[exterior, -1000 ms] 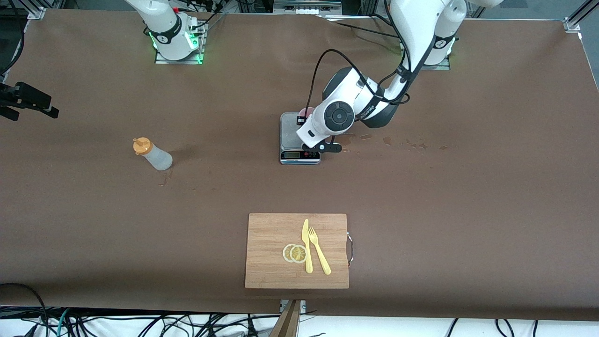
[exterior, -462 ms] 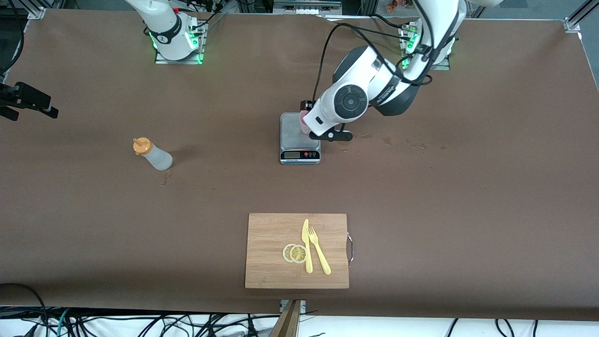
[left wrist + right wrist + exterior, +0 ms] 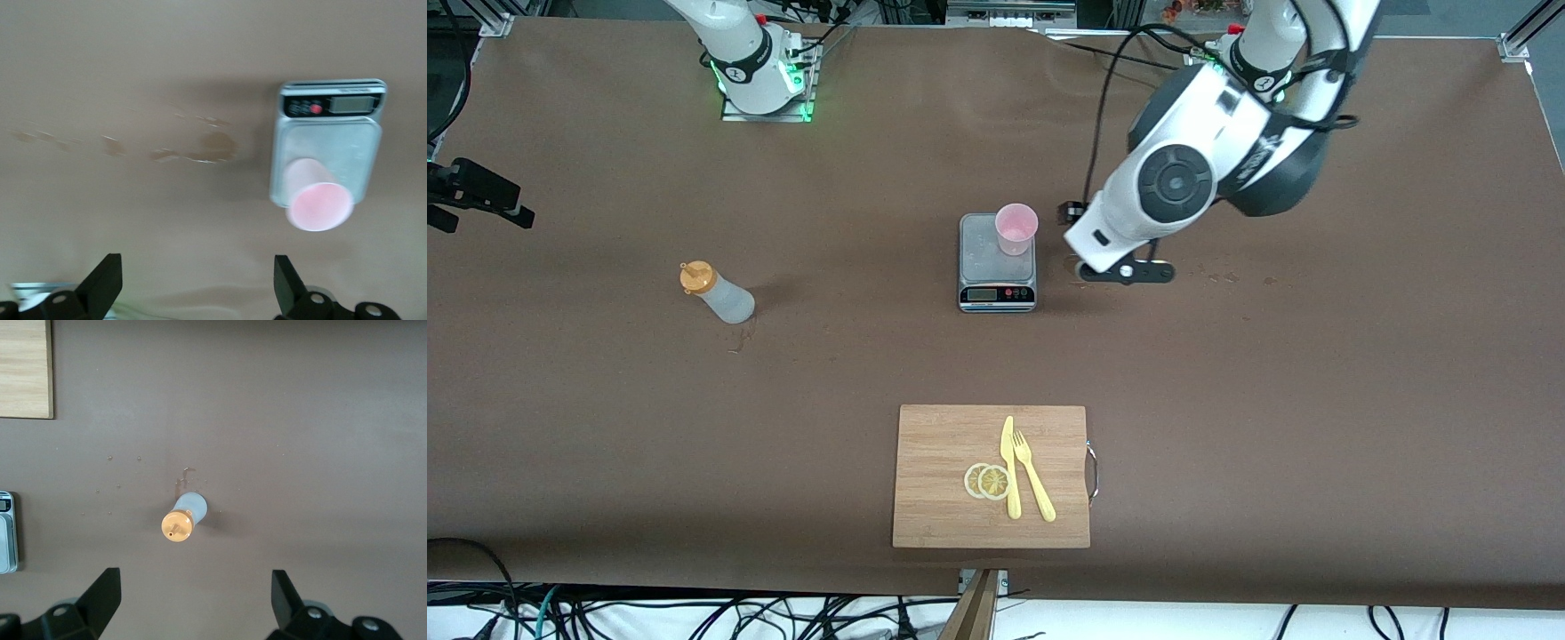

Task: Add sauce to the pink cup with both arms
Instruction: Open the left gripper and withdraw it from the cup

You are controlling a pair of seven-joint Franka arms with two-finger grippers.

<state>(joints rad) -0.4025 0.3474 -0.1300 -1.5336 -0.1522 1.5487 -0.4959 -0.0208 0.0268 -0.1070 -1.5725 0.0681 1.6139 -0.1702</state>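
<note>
Withdrawal marks the change: the left tool (image 3: 193, 293), fingers apart, has lifted off the pink cup (image 3: 1016, 228), which stands uncovered on the scale (image 3: 997, 262). From the scale, the sauce (image 3: 717, 292) stands at nine o'clock on the counter (image 3: 1316, 400), beneath the right tool (image 3: 193, 607), whose fingers are also apart.

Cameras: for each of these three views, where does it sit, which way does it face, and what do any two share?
Front view: high across the table, facing both arms' bases; shows the left gripper, open, over the table beside the scale.
Left wrist view: looks down on the pink cup standing on the scale; own open fingers show.
Right wrist view: high over the sauce bottle; own open fingers show.
Shared: all three show the scale.
</note>
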